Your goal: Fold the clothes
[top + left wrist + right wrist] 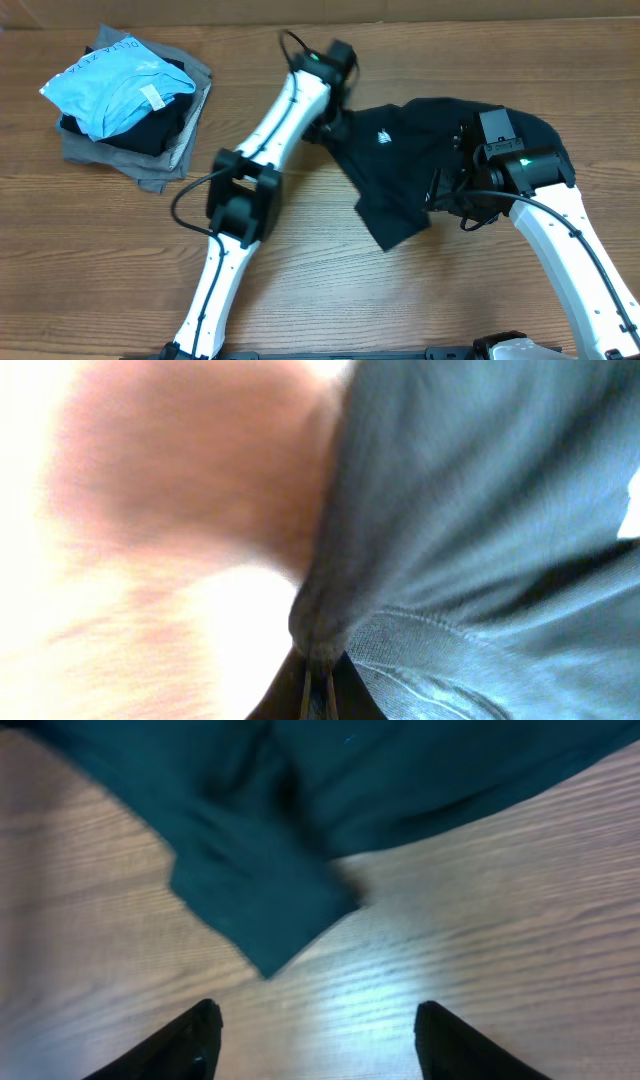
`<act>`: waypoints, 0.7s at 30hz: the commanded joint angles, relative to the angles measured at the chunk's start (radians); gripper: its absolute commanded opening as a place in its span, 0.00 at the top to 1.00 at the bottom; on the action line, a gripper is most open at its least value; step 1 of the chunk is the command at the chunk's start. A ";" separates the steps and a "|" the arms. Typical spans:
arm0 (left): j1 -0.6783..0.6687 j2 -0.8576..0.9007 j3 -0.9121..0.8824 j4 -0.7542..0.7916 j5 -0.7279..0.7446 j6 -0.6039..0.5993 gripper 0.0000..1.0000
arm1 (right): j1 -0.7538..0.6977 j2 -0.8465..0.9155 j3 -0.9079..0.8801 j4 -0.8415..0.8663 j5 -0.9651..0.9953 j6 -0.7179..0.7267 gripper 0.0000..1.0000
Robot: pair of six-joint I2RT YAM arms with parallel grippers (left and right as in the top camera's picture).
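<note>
Currently the step looks like the first grasp, ahead of any fold. Nearest, the right gripper (315, 1045) hovers over bare table (480, 920), jaws wide apart and empty; a loose corner of the black T-shirt (420, 165) lies just beyond its fingertips. The shirt sits crumpled right of centre. Farther off, the left gripper (333, 118) is pinched tight on the shirt's left edge. Next move probably needs the right gripper on that corner, then spreading flat.

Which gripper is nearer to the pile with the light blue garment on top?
Left. The left gripper, shut on the black T-shirt's edge, is right of the pile; the right gripper, open over the table, is farther right.
</note>
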 commanded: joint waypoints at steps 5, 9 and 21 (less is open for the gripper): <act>0.285 -0.091 0.249 -0.001 -0.040 0.022 0.82 | -0.031 0.002 0.012 0.096 0.119 0.102 0.31; 0.356 -0.091 0.249 -0.052 0.157 0.080 0.63 | -0.115 0.037 0.010 0.134 0.122 0.102 0.26; 0.323 -0.107 0.356 -0.334 0.279 0.265 0.71 | -0.273 0.377 -0.016 0.426 -0.115 -0.062 0.28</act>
